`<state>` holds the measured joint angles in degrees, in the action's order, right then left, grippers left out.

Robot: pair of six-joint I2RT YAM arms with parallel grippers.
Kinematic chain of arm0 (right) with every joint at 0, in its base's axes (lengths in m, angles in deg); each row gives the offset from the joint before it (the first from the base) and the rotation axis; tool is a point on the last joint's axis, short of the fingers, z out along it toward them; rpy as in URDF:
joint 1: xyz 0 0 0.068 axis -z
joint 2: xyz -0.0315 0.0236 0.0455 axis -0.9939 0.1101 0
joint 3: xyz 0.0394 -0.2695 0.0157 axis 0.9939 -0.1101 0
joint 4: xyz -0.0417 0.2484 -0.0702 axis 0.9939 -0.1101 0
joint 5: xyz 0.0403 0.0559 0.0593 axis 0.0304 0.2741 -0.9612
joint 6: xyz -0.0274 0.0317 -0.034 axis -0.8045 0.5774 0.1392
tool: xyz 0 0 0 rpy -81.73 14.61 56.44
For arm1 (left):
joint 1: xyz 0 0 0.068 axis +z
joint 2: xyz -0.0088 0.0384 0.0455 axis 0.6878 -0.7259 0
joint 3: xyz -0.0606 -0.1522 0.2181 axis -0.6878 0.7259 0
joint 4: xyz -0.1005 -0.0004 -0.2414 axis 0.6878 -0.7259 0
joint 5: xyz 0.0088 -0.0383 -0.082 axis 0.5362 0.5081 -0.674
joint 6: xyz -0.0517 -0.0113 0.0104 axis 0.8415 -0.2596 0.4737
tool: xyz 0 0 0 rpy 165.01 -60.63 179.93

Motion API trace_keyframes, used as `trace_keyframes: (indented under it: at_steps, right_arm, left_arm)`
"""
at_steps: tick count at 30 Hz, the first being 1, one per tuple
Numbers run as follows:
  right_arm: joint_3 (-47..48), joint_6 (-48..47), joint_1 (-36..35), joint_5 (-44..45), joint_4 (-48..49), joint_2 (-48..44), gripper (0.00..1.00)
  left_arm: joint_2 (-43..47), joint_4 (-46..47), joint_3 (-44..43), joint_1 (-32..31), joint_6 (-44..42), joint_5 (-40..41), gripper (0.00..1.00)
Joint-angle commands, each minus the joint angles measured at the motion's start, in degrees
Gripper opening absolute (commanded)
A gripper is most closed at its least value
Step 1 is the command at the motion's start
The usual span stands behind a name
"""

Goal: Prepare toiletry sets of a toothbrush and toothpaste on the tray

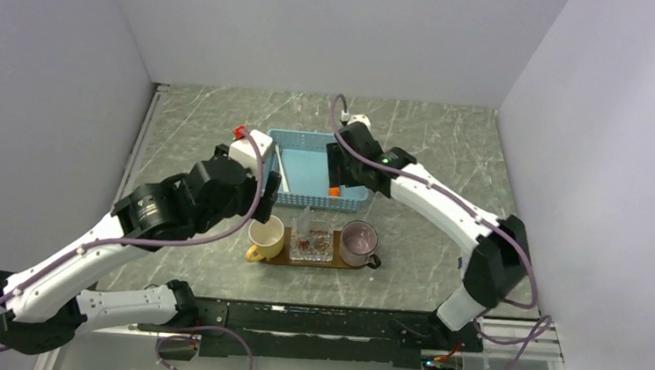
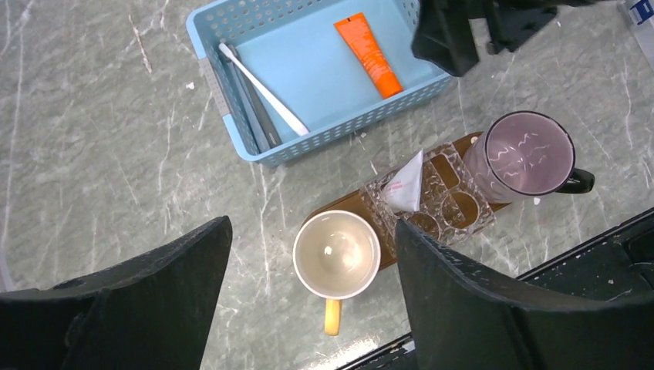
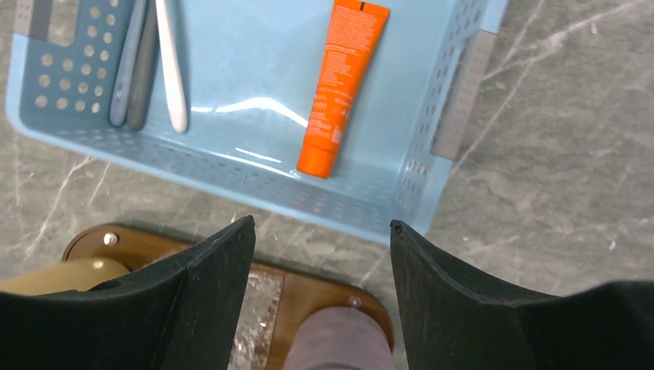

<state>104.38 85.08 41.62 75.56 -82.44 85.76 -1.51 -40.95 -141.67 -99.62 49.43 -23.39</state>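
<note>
Both arms bend downward, left gripper (image 2: pixel 312 230) wide and empty above the dark-brown oval wooden tray (image 2: pixel 343 202), right gripper (image 3: pixel 320 228) likewise over the light-blue plastic mesh basket (image 3: pixel 347 202).

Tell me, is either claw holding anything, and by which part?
Nothing is held. Both the left gripper and the right gripper are open and empty; the toothpaste and toothbrush lie loose in the basket.

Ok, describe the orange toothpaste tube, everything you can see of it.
The toothpaste is a slim orange tube, plastic-looking, with fine pale print, a flat crimped end and a rounded orange cap. It lies flat on the floor of the light-blue basket, apart from the white toothbrush. Only the basket floor touches it.
</note>
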Motion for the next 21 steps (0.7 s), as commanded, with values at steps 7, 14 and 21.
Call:
trace_keyframes:
  at_steps: [7,14,21]
  right_arm:
    - [9.5,5.7,1.3,1.0,0.4,14.7,0.66]
    - [12.6,8.6,1.9,0.6,-0.3,22.4,0.65]
    - [14.6,11.1,2.2,0.7,-1.3,27.8,0.64]
  left_arm:
    - [13.0,8.9,12.7,0.3,-2.4,1.9,0.98]
    - [17.1,11.2,18.8,0.2,-4.0,0.3,0.99]
    - [19.5,13.7,23.6,0.3,-4.3,0.3,1.0]
